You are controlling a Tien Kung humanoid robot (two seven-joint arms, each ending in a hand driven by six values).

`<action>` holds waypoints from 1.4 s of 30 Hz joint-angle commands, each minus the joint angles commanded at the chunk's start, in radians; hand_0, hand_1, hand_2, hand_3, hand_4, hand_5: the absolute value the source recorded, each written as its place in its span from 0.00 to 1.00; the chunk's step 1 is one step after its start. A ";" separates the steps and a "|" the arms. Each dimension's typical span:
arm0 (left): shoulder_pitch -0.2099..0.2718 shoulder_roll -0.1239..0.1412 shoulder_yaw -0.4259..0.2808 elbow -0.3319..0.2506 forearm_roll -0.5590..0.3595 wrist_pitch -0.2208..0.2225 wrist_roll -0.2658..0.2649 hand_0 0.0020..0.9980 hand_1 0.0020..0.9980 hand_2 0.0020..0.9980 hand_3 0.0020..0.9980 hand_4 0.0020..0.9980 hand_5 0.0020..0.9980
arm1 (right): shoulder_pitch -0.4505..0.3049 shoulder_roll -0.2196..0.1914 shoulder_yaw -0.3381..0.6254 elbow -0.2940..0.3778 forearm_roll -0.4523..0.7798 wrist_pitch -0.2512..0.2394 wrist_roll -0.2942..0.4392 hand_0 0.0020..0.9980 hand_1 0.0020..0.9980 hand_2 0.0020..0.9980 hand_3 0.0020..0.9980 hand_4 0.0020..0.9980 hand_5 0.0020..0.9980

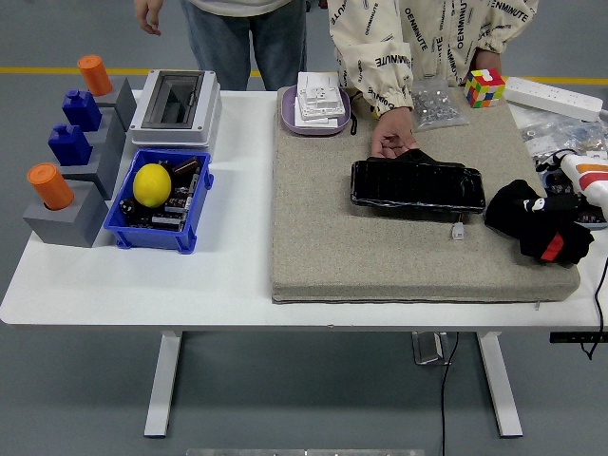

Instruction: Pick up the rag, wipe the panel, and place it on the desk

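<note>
The black panel [418,185] lies flat on the tan mat [332,237], right of its middle. A person's hand [391,136] rests on the panel's far left edge. The rag [532,223] is a crumpled black cloth with a red patch, lying on the mat's right edge, just right of the panel. My right hand [559,197] comes in from the right edge and sits on the rag's far right side; dark on dark, its grip is not readable. A white and orange part of the arm [587,174] shows behind it. The left arm is out of view.
A purple tray of white switch plates [313,103], a bag of screws [435,103], a colour cube [484,86] and a power strip [551,95] line the far edge. At the left are a grey box [176,104], a blue bin with a lemon [152,185] and grey blocks [71,214]. Cables [560,138] lie at the right.
</note>
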 joint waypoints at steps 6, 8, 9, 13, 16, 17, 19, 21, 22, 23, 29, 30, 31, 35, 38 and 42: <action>0.007 0.003 -0.013 0.000 0.010 0.001 0.004 0.64 0.69 0.73 0.56 0.59 0.47 | -0.002 0.014 0.004 -0.005 -0.006 0.004 -0.004 0.75 0.70 0.78 0.76 1.00 0.71; 0.009 0.003 -0.016 0.000 0.012 0.002 0.005 0.64 0.69 0.73 0.56 0.59 0.47 | -0.006 0.022 0.006 -0.005 -0.006 0.005 -0.004 0.75 0.70 0.78 0.76 1.00 0.71; 0.009 0.004 -0.016 0.000 0.012 0.002 0.005 0.64 0.69 0.73 0.56 0.59 0.47 | -0.008 0.024 0.007 -0.004 -0.006 0.005 -0.004 0.75 0.70 0.78 0.76 1.00 0.71; 0.006 0.002 -0.011 0.000 0.008 0.001 0.003 0.64 0.69 0.73 0.56 0.59 0.46 | -0.017 0.032 0.011 -0.004 -0.005 0.005 -0.005 0.75 0.70 0.78 0.76 1.00 0.70; 0.004 0.001 -0.006 0.000 0.002 0.000 0.000 0.64 0.69 0.73 0.56 0.59 0.47 | -0.020 0.034 0.007 -0.006 -0.002 0.005 -0.005 0.75 0.70 0.78 0.76 1.00 0.70; 0.004 0.001 -0.006 0.000 0.003 0.000 0.000 0.64 0.69 0.73 0.56 0.59 0.47 | -0.020 0.034 0.003 -0.008 -0.002 0.006 -0.005 0.75 0.70 0.78 0.76 1.00 0.70; 0.004 0.000 -0.007 0.000 0.004 0.001 0.001 0.64 0.69 0.73 0.56 0.59 0.47 | -0.018 0.034 -0.009 -0.011 0.001 0.006 -0.004 0.75 0.70 0.78 0.76 1.00 0.70; 0.003 0.001 -0.007 0.000 0.004 0.001 0.001 0.64 0.69 0.73 0.56 0.59 0.47 | -0.018 0.034 -0.014 -0.011 0.003 0.006 -0.003 0.75 0.70 0.78 0.76 1.00 0.70; 0.003 0.001 -0.008 0.000 0.005 0.001 0.001 0.64 0.69 0.73 0.56 0.59 0.47 | -0.017 0.034 -0.019 -0.012 0.004 0.006 -0.003 0.75 0.70 0.78 0.76 1.00 0.70; 0.002 0.001 -0.008 0.000 0.005 0.001 0.001 0.64 0.69 0.73 0.56 0.59 0.47 | -0.017 0.034 -0.020 -0.012 0.004 0.007 -0.003 0.75 0.70 0.78 0.76 1.00 0.70; 0.003 -0.002 -0.005 0.000 0.003 0.000 0.001 0.64 0.69 0.73 0.56 0.59 0.47 | -0.013 0.031 -0.033 -0.013 0.010 0.006 -0.002 0.74 0.70 0.78 0.76 1.00 0.70; 0.003 -0.002 -0.004 0.000 0.002 0.000 0.000 0.64 0.69 0.73 0.56 0.59 0.47 | -0.012 0.031 -0.035 -0.013 0.011 0.006 -0.001 0.74 0.70 0.78 0.76 1.00 0.70; 0.003 -0.002 -0.004 0.000 0.002 0.000 0.000 0.64 0.69 0.73 0.56 0.59 0.47 | -0.012 0.031 -0.036 -0.012 0.011 0.005 -0.001 0.74 0.70 0.78 0.76 1.00 0.70; 0.002 -0.002 -0.005 0.000 0.003 0.000 0.000 0.64 0.69 0.73 0.56 0.59 0.47 | -0.014 0.031 -0.039 -0.015 0.011 0.004 -0.002 0.74 0.70 0.78 0.76 1.00 0.70; 0.002 -0.003 -0.005 0.000 0.003 0.001 0.001 0.64 0.69 0.73 0.56 0.59 0.47 | -0.016 0.032 -0.038 -0.015 0.012 0.002 -0.001 0.74 0.70 0.78 0.76 1.00 0.70; 0.002 -0.004 0.001 0.000 -0.001 0.000 0.000 0.64 0.69 0.73 0.56 0.59 0.47 | -0.022 0.032 -0.036 -0.015 0.013 -0.003 0.003 0.74 0.70 0.78 0.76 1.00 0.70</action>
